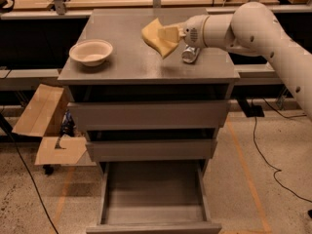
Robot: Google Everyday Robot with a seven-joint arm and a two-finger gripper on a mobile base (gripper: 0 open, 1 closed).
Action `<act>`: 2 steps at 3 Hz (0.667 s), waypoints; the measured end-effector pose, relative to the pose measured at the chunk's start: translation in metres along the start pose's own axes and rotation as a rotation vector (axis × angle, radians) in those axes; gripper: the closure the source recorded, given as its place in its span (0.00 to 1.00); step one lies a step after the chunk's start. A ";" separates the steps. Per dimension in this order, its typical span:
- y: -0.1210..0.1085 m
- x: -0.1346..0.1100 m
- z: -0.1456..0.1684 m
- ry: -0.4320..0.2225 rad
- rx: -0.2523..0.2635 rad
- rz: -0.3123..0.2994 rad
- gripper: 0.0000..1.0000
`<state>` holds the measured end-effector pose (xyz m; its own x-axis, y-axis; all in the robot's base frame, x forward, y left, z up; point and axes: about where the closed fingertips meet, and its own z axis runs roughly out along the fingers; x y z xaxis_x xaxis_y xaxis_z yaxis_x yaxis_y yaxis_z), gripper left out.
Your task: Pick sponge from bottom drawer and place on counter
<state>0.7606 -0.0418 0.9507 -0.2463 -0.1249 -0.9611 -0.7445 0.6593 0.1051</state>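
The sponge (153, 35) hung tilted in the air over the back right part of the grey worktop (126, 67), just being let go by the pale fingers (171, 33) of the gripper (168, 34), which reached in from the right on the white arm (253, 28). A small metal cylinder (190, 54) lay just beside it to the right, and a white bowl (91, 51) sat well apart near the left edge. Below, the bottom drawer (153, 225) stood pulled open, with a cardboard box (41, 113) on the floor to the cabinet's left.

Warm, dim overhead light; soft sheen on counter (122, 62); end effector (169, 34) releasing sponge (154, 37) above it casts faint shadow.
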 end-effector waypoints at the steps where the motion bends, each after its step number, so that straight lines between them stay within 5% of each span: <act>1: 0.002 0.001 0.002 0.001 -0.004 0.000 0.12; 2: 0.004 0.001 0.005 0.002 -0.008 0.000 0.00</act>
<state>0.7606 -0.0362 0.9488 -0.2480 -0.1264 -0.9605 -0.7496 0.6531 0.1077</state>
